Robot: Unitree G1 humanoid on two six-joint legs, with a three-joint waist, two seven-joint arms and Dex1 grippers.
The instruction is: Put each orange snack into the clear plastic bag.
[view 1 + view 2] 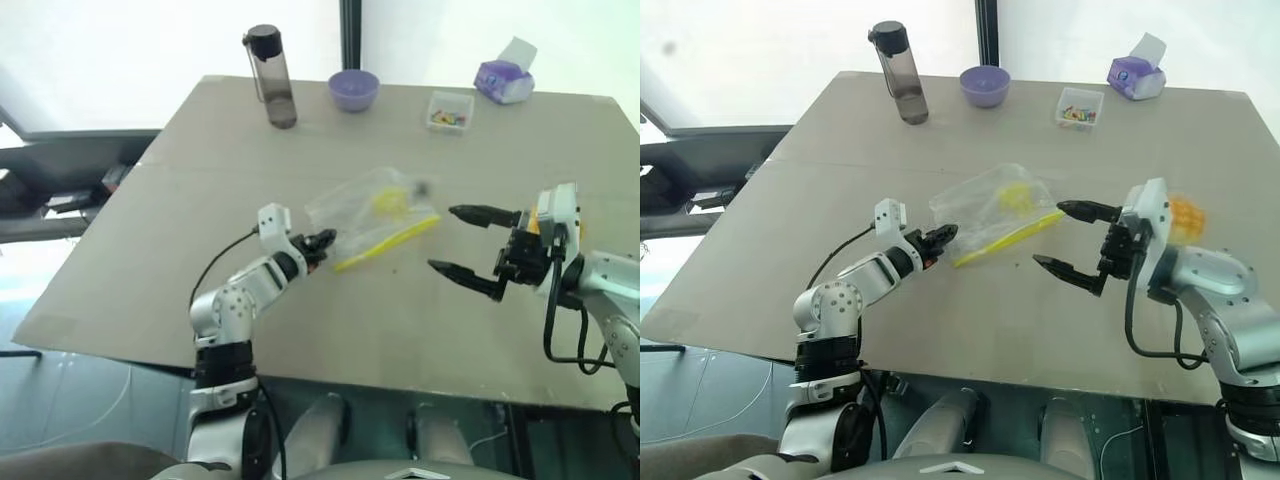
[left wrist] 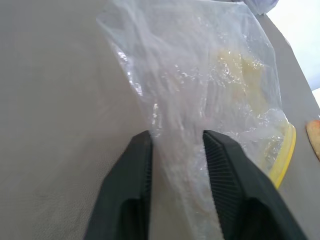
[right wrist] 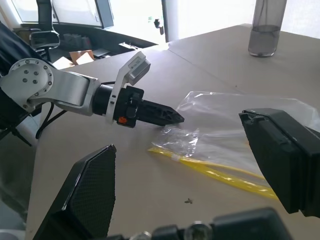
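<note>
Pinching the clear plastic bag [image 1: 372, 212] at its corner, left gripper [image 1: 322, 243] closes on film; right gripper [image 1: 468, 246] gapes empty just beside. One orange snack [image 1: 1187, 217] lies behind it, unbagged.

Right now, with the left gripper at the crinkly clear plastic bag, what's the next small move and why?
Probably bring the open right gripper to the yellow strip of the clear plastic bag to spread its mouth, since the left gripper pinches the opposite corner.
</note>
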